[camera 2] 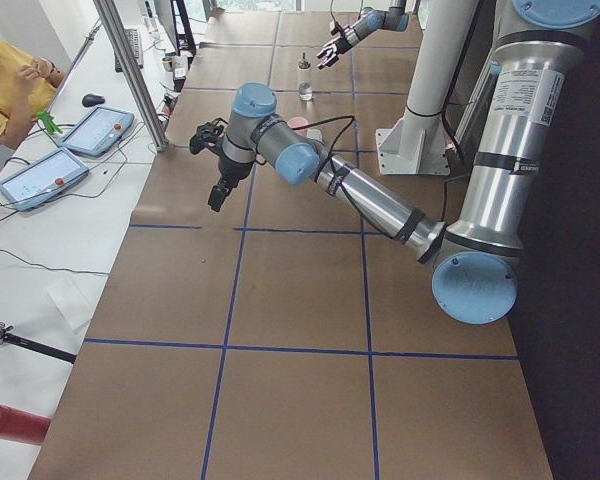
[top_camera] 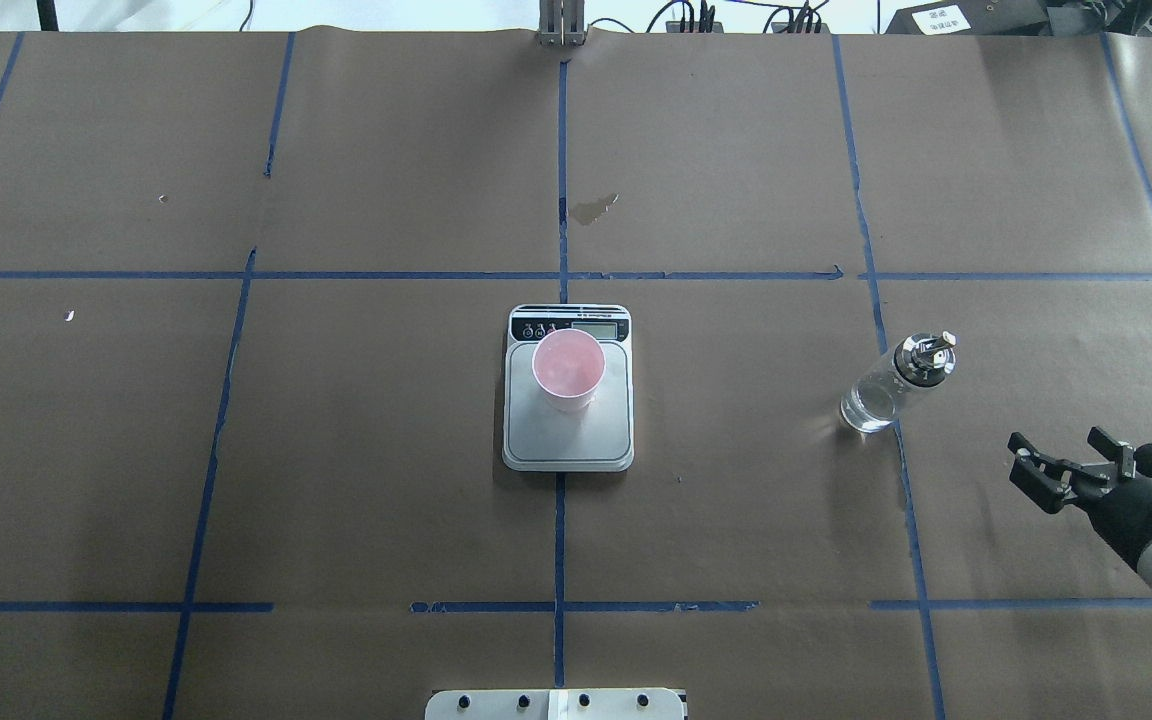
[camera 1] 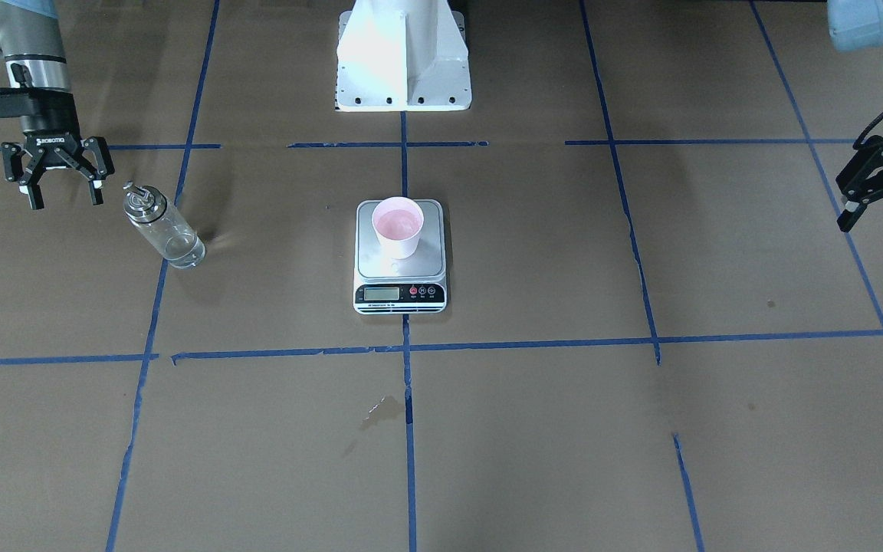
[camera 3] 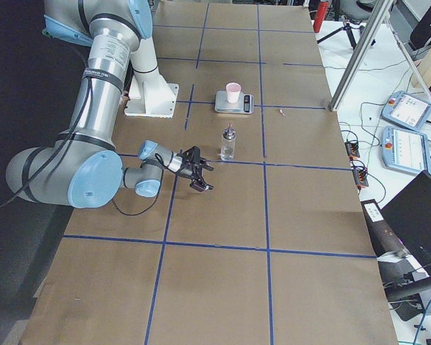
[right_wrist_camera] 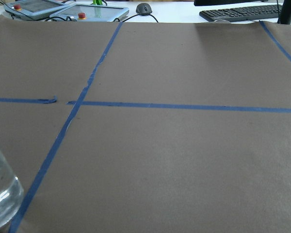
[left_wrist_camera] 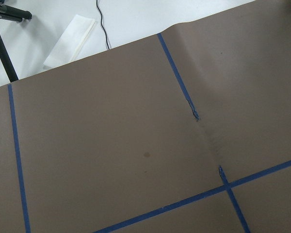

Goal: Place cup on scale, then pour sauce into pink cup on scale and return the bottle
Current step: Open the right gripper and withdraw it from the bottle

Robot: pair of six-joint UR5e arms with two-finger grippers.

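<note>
Glass, smooth and likely slippery, light with little sauce point(camera 1: 181, 249) inside: the bottle point(camera 1: 162, 226) stands on the bench point(camera 1: 257, 429), well right of the scale point(camera 1: 380, 264), near my right hand point(camera 1: 64, 201), spread wide and empty. I'd clamp its middle.

Lighting is bright and even; soft shadows lie beside the scale point(top_camera: 576, 440) and bottle point(top_camera: 876, 395). The white robot base point(camera 1: 403, 61) is overexposed. Close bottle glass blurs in the right wrist view.
</note>
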